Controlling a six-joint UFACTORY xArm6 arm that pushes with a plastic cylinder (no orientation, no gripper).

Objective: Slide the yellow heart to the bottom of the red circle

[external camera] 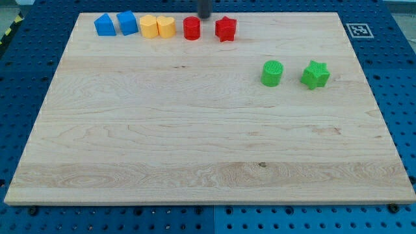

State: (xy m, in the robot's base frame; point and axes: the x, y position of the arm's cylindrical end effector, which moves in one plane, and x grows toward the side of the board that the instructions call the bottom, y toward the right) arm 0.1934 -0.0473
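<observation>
The yellow heart [166, 26] sits near the board's top edge, touching a yellow hexagon [149, 27] on its left. The red circle [192, 28] stands just right of the heart, with a small gap. My tip [204, 16] is at the view's top, between the red circle and the red star [225, 28], slightly above both. The rod is cut off by the frame's top edge.
Two blue blocks [104, 25] [127, 23] sit at the top left of the wooden board [195, 149]. A green circle [272, 73] and a green star [315, 75] stand at the right. A marker tag [358, 30] lies off the board's top right corner.
</observation>
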